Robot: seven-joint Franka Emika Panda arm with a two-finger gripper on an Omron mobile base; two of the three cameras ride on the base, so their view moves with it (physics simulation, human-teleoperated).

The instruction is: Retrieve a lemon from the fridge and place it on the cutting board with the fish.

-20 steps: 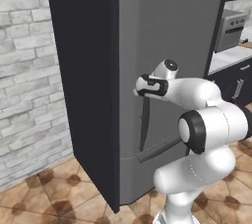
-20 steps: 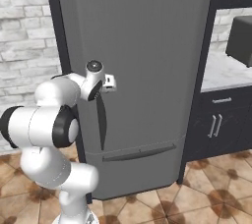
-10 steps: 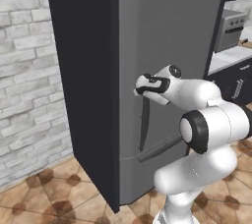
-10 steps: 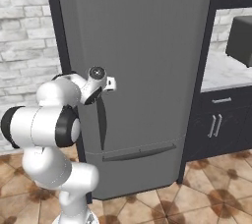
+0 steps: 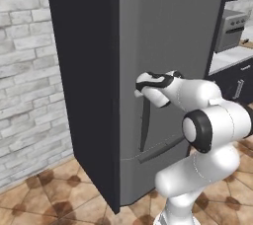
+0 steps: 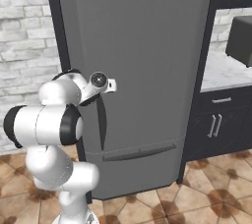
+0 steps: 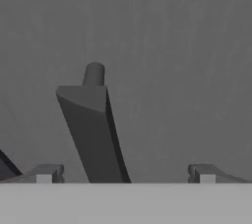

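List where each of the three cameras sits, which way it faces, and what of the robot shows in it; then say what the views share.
Left base view: behind-left, facing the fridge; arm rises lower right, gripper at the handle.
Right base view: behind-right, facing the closed door; arm lower left, cabinets at right.
Hand view: on the hand, close to the door; open fingers flank the handle.
Shared: fridge door and handle.
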